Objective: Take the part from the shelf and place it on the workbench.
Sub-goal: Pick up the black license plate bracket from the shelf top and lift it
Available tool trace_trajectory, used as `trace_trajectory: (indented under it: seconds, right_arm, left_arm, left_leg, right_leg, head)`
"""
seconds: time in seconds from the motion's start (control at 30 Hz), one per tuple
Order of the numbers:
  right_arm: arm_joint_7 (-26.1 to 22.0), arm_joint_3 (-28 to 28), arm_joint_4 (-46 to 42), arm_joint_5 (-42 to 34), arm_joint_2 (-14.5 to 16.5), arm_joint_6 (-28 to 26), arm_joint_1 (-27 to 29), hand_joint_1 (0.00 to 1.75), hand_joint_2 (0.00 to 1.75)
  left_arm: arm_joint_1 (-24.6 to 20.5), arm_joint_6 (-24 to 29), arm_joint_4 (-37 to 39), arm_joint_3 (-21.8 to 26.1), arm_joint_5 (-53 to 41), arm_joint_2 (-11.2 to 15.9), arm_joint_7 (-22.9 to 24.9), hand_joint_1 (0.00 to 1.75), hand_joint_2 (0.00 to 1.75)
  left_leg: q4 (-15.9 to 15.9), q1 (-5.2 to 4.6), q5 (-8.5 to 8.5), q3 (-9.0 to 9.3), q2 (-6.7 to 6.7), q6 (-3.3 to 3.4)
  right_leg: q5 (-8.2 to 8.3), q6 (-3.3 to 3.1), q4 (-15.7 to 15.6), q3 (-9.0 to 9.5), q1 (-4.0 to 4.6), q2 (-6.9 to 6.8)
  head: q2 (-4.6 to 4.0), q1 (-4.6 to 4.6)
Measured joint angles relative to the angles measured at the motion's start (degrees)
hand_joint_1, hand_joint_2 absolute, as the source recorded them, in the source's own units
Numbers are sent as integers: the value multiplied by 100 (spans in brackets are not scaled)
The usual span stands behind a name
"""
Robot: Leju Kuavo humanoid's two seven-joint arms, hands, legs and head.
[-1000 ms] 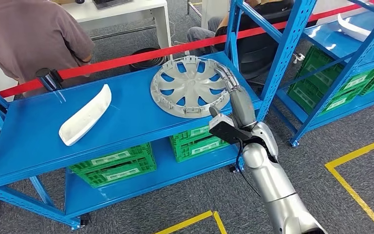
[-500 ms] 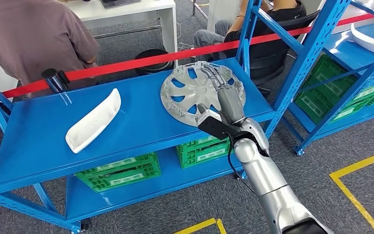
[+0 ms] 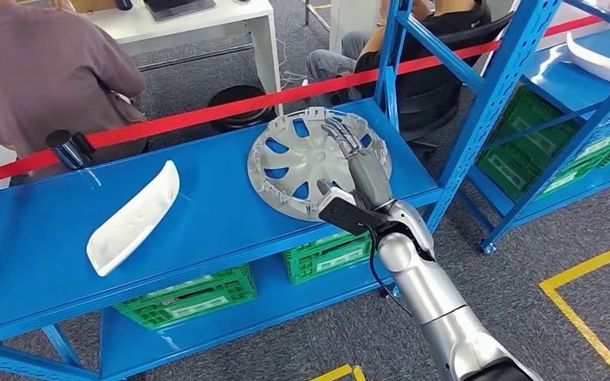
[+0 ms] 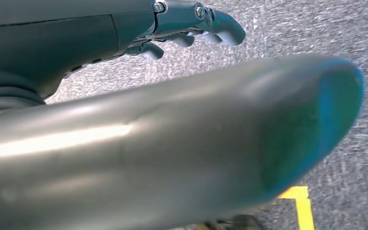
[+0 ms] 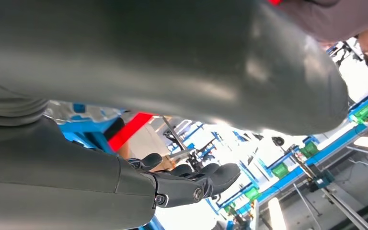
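A grey hubcap (image 3: 294, 159) lies flat on the top level of the blue shelf (image 3: 206, 214). My right hand (image 3: 361, 163) grips it at the near right rim, with the fingers (image 3: 341, 135) laid across its face and the thumb at the edge. A white curved part (image 3: 131, 218) lies flat on the same level, well to the left. In the left wrist view my left hand (image 4: 191, 24) hangs over grey carpet, fingers loosely apart and holding nothing.
A red tape (image 3: 206, 115) runs behind the shelf, with one person (image 3: 40, 71) standing and another (image 3: 365, 48) seated beyond it. Green crates (image 3: 191, 294) fill the lower level. A second blue shelf (image 3: 572, 79) stands to the right. Yellow lines (image 3: 596, 270) mark the floor.
The hubcap lay flat a second ago; it still lies flat, with my right hand further across its face. The camera has also shifted a little.
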Motion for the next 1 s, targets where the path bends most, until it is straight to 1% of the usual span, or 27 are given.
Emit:
trace_trajectory:
  seconds: [0.03,0.1,0.17,0.23,0.3,0.4,0.57,1.0]
  right_arm:
    - [1,3,1,0,-1,-1,-2,0,0]
    - [2,5,3,0,-2,-1,1,0,0]
    - [0,7,4,0,-2,-1,6,0,0]
    - [0,9,5,0,-2,-1,1,0,0]
    - [1,9,5,0,-2,-1,-1,0,0]
    - [1,9,5,0,-2,-1,-1,0,0]
    - [1,9,5,0,-2,-1,0,0,0]
    - [1,9,5,0,-2,-1,0,0,0]
  left_arm:
    - [1,2,1,11,1,3,3,0,0]
    - [2,5,2,33,3,3,10,0,0]
    - [10,6,4,42,5,5,13,0,0]
    - [12,7,6,52,6,10,13,0,0]
    - [11,8,7,63,5,14,13,0,0]
    - [11,8,7,72,5,14,13,0,0]
    - [12,8,7,76,5,16,13,0,0]
    - [11,8,7,78,5,18,13,0,0]
  left_leg:
    - [-217,-2,67,87,-2,16]
    - [-343,-10,47,134,-8,37]
    - [-343,-13,40,129,-18,56]
    - [-343,-17,26,132,-29,86]
    - [-343,-17,17,136,-33,111]
    - [-342,-19,12,137,-32,131]
    - [-340,-22,14,139,-32,141]
    - [-348,-16,16,146,-31,139]
  right_leg:
    - [-19,13,7,7,18,-1]
    - [-27,12,6,-5,44,0]
    - [-22,1,-31,12,45,-7]
    - [-21,14,-71,40,44,-19]
    - [-19,42,-99,58,43,-24]
    - [-11,85,-123,70,41,-23]
    - [-5,129,-130,73,38,-24]
    - [-7,131,-129,74,46,-23]
  head:
    - [0,3]
    - [0,13]
    - [0,28]
    - [0,30]
    - [0,30]
    - [0,30]
    - [0,28]
    - [0,28]
